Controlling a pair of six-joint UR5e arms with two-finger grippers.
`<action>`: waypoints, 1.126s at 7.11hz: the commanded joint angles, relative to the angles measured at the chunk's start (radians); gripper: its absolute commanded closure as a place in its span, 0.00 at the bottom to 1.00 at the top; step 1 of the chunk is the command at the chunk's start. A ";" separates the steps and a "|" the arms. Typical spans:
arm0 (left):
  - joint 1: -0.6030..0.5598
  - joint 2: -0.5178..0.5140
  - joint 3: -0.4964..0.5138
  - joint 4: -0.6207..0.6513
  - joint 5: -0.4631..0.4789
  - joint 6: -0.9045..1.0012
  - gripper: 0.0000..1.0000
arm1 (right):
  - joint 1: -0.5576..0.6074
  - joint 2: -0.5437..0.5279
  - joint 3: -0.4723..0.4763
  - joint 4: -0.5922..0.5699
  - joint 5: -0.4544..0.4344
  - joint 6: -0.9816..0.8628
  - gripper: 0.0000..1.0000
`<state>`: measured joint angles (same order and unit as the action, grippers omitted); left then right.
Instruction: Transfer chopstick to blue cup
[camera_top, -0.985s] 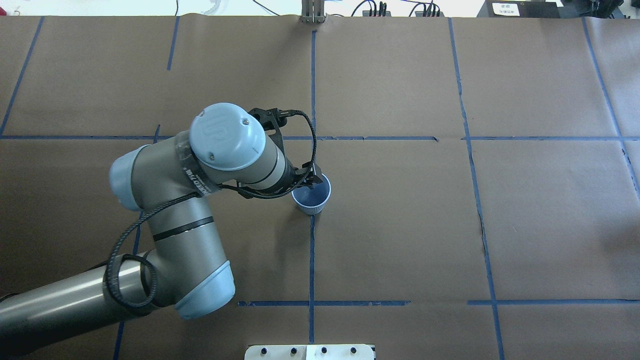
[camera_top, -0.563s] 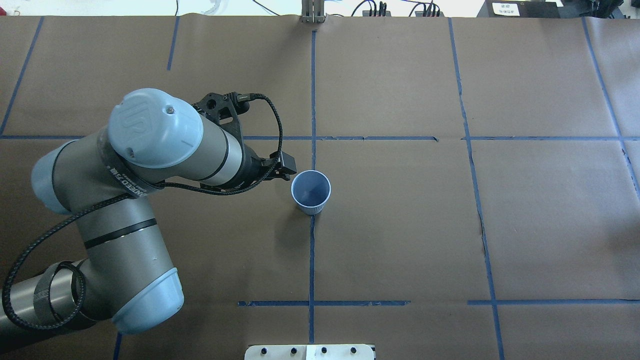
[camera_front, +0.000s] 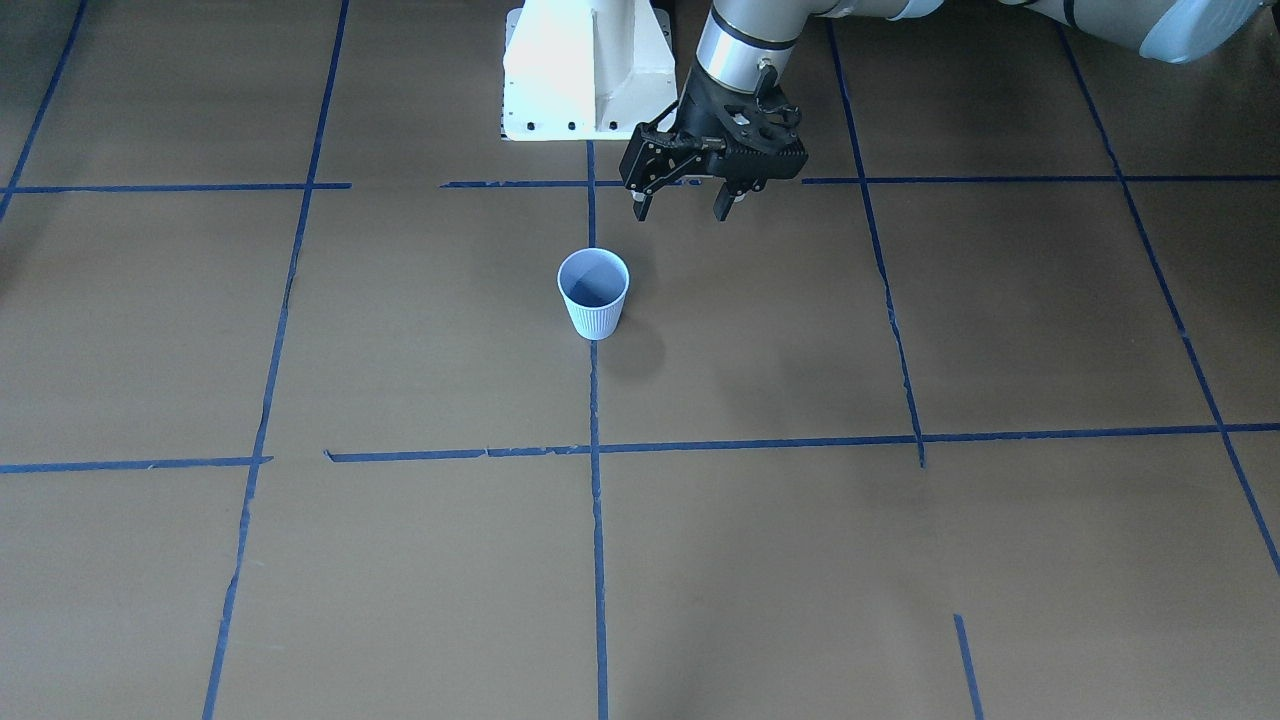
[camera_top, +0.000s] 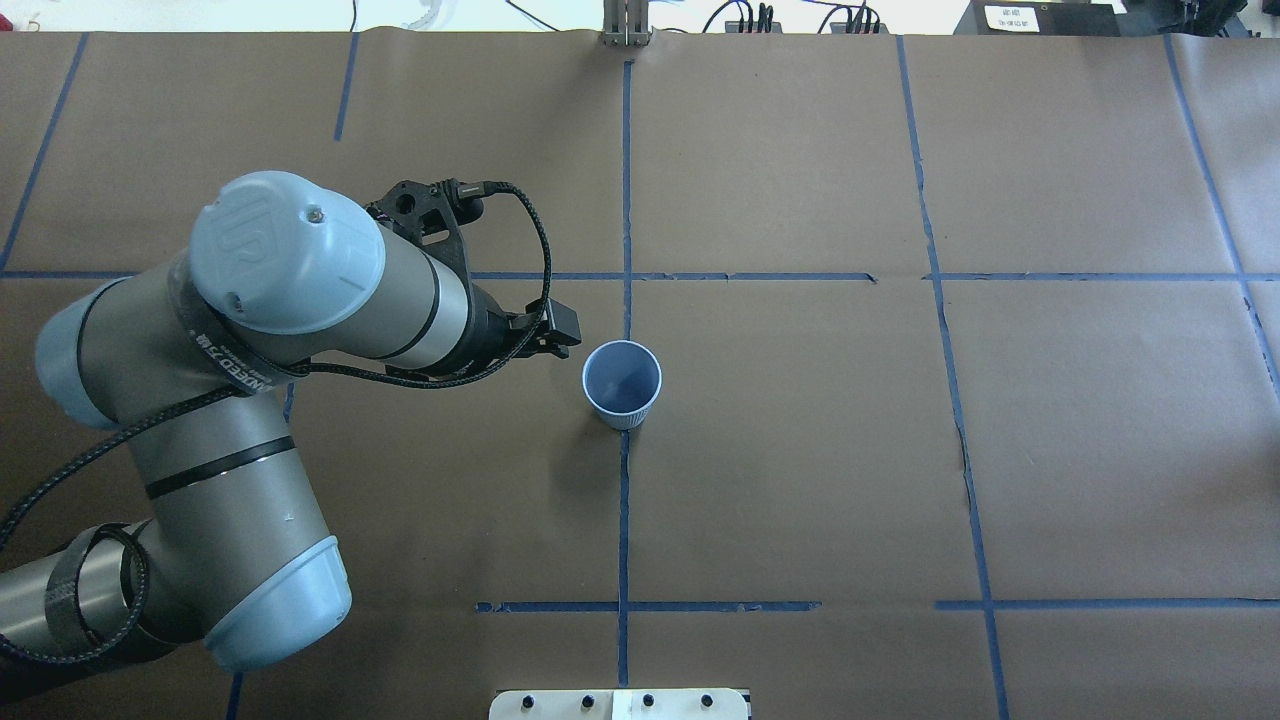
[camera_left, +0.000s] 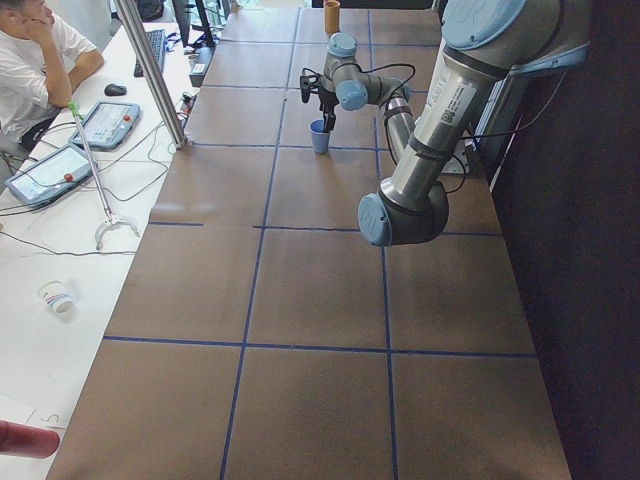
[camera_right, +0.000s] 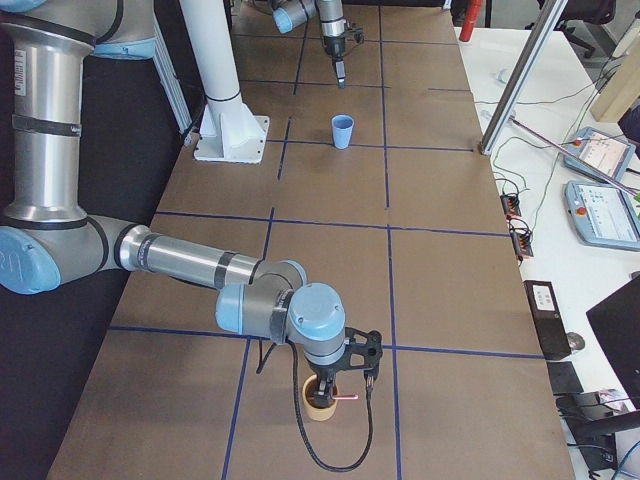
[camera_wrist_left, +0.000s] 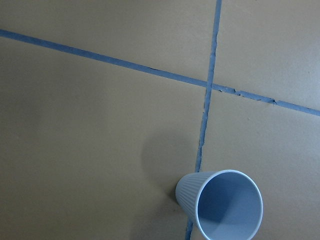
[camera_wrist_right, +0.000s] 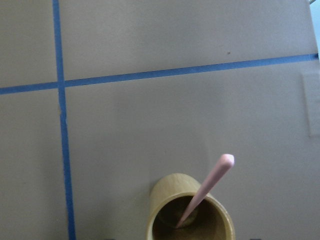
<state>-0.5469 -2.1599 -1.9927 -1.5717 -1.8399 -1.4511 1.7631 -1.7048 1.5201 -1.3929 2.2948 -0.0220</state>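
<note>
On brown blue-taped table (camera_front: 900, 560): blue cup (camera_front: 593, 292); left tool (camera_front: 681, 212) wide; right tool (camera_right: 348, 385) open.

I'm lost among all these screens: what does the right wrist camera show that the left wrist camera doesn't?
Only the right wrist view shows a tan holder with a pink chopstick leaning in it, its end sticking out above the rim. Only the left wrist view shows the blue cup, upright and empty, standing on a tape line. Both look down on the brown table marked with blue tape lines, and neither shows any gripper fingers.
</note>
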 joint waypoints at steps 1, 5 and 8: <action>-0.001 0.003 -0.003 0.001 0.001 0.000 0.00 | 0.006 0.017 -0.072 0.100 -0.006 0.037 0.08; -0.001 0.012 -0.020 -0.001 -0.001 0.000 0.00 | -0.029 0.042 -0.084 0.100 -0.008 0.067 0.12; -0.001 0.015 -0.020 -0.001 -0.001 0.000 0.00 | -0.050 0.088 -0.135 0.101 -0.028 0.068 0.20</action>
<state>-0.5476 -2.1461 -2.0118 -1.5723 -1.8407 -1.4511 1.7190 -1.6357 1.4124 -1.2925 2.2749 0.0464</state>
